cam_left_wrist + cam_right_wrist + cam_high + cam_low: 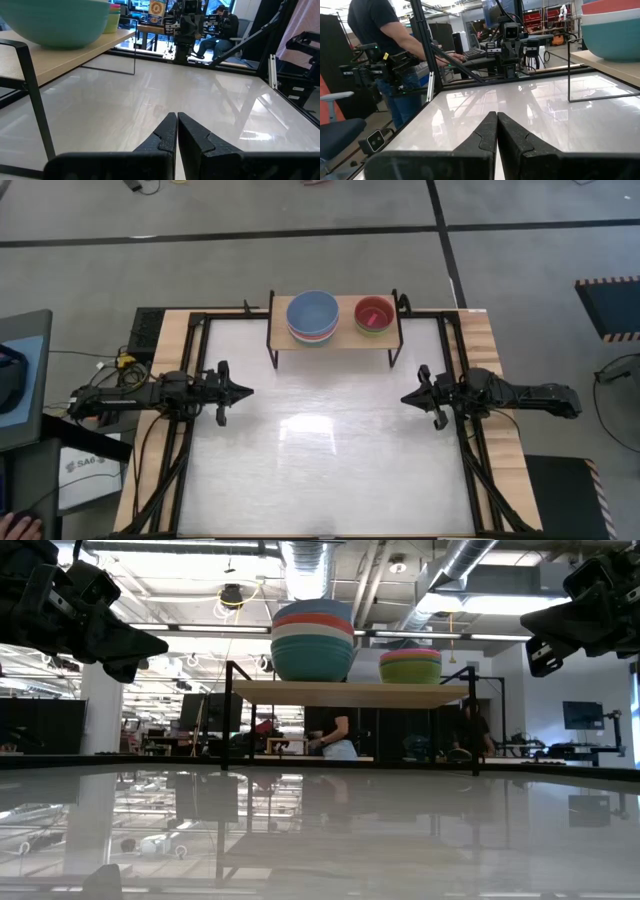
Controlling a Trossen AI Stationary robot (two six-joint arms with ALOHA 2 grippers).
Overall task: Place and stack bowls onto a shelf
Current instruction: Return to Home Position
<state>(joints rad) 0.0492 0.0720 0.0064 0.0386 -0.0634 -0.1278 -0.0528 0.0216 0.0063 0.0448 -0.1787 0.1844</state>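
A light-wood shelf (340, 332) on black legs stands at the table's far edge. On its left part sits a stack of large bowls (312, 316) with the light blue one on top and a teal one at the bottom (312, 658). On its right part sits a stack of small bowls (374, 315), pink on top (410, 666). My left gripper (248, 391) hovers shut above the table's left side. My right gripper (405, 397) hovers shut above the right side. Both point toward the table's middle and hold nothing.
The white tabletop (330, 470) stretches bare between the two arms and toward the near edge. Black frame rails (190, 430) run along both sides. A person (385, 45) stands beyond the table's left side; another sits (220, 30) beyond the right side.
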